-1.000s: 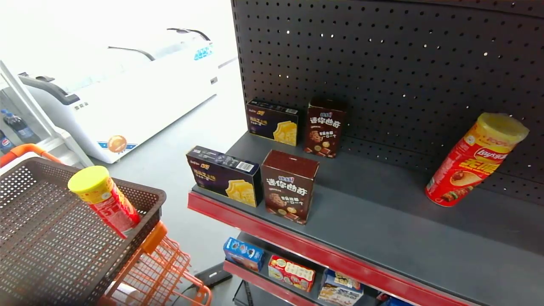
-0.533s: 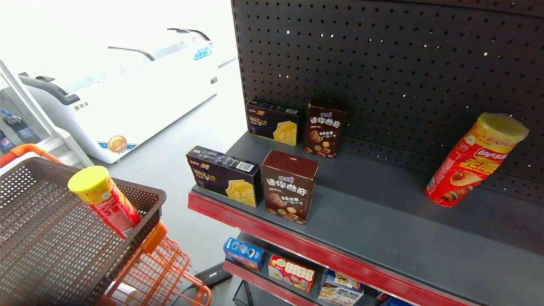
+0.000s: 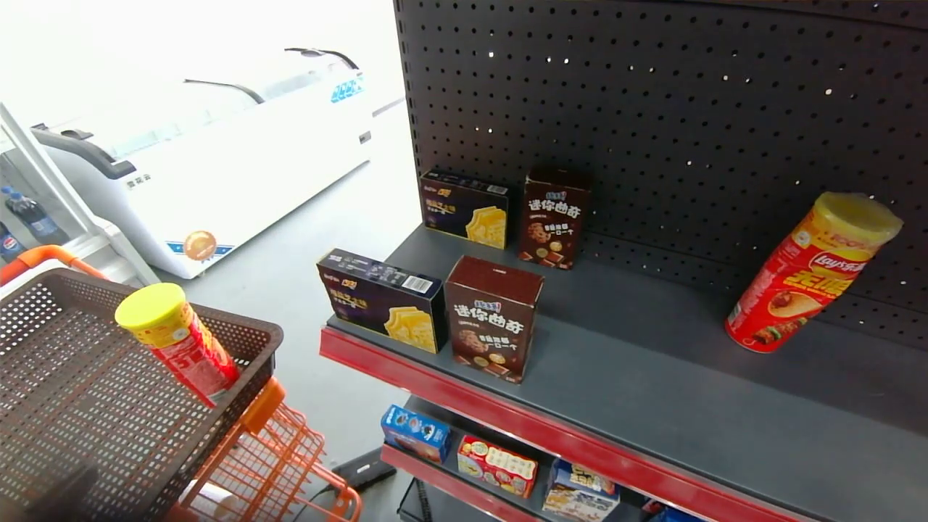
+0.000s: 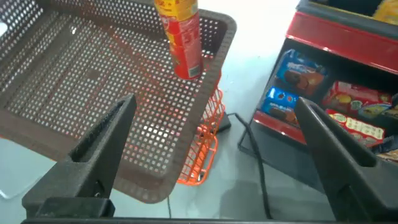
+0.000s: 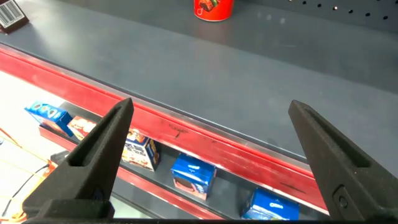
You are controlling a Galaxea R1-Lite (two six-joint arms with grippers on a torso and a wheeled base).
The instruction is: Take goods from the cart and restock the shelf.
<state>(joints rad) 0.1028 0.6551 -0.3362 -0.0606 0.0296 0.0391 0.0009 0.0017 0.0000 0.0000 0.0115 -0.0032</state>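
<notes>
Finding the goods unmoved, with the chip can (image 3: 177, 341) still leaning in the basket's (image 3: 261, 335) corner nearest the shelf (image 3: 652, 406) and only a dark shape (image 3: 43, 493) newly intruding over the basket, I judge pickup barely begun; left pincer (image 4: 214, 104) and right pincer (image 5: 211, 107) both gape empty.

Head overlooks cart (image 3: 87, 391) and shelf (image 3: 652, 377); left wrist above cart, right above shelf.

Wide gap on shelf (image 3: 652, 377) between boxes (image 3: 493, 315), canister (image 3: 812, 272)
</notes>
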